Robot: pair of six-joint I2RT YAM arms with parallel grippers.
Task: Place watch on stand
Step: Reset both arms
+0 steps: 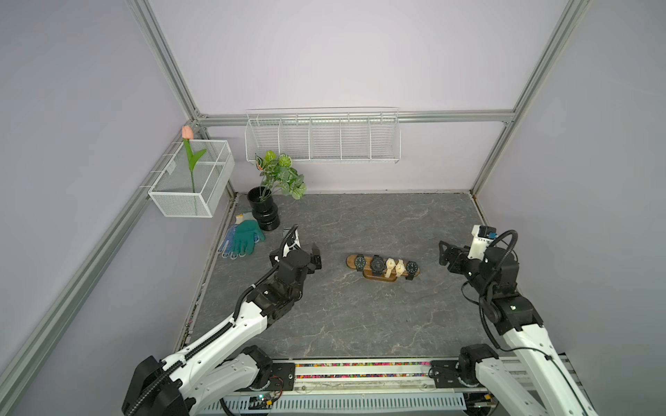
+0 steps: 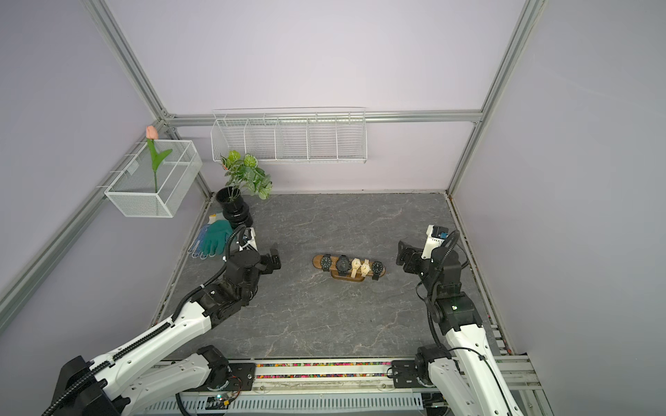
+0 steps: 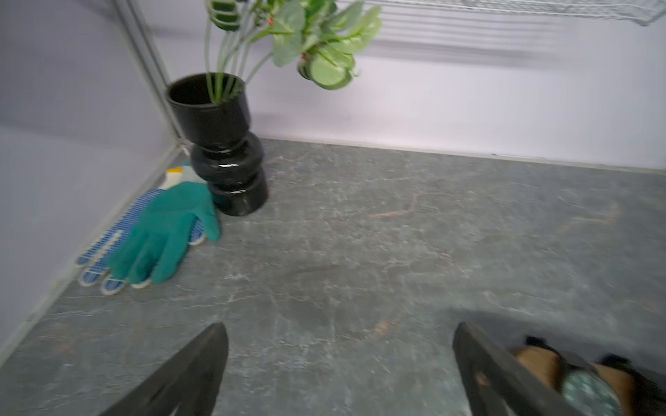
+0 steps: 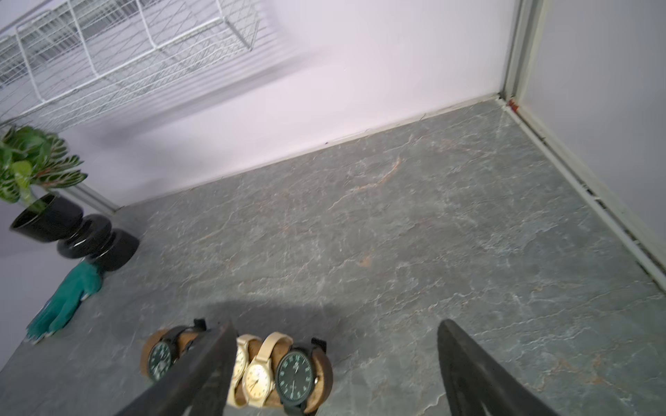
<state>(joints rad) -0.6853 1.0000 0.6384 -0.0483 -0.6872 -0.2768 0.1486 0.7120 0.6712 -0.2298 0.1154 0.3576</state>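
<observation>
The brown wooden stand (image 1: 350, 260) sits mid-table in both top views, with bare wood also at its left end (image 2: 317, 260). Several watches are wrapped round it side by side: black ones at the ends (image 1: 359, 262) (image 1: 412, 267) and cream ones (image 1: 390, 264) between. My left gripper (image 1: 316, 255) (image 2: 274, 256) hangs open left of the stand, apart from it and empty. My right gripper (image 1: 442, 253) (image 2: 400, 252) hangs open to the right, also empty. In the right wrist view the stand (image 4: 322, 363) and a dark watch (image 4: 294, 372) lie beside one finger (image 4: 201, 363) of the open gripper (image 4: 337, 324). The left wrist view shows wide-open jaws of that gripper (image 3: 340, 327) over bare table, with the stand (image 3: 537, 360) beyond one finger.
A black ribbed vase (image 1: 265, 212) with a leafy plant stands at the back left corner of the grey stone-pattern table (image 1: 360, 317). A green glove (image 1: 247, 236) lies on a blue-dotted one beside it. A wire basket (image 1: 191, 180) holding a tulip and a wire shelf (image 1: 322, 138) hang on the walls.
</observation>
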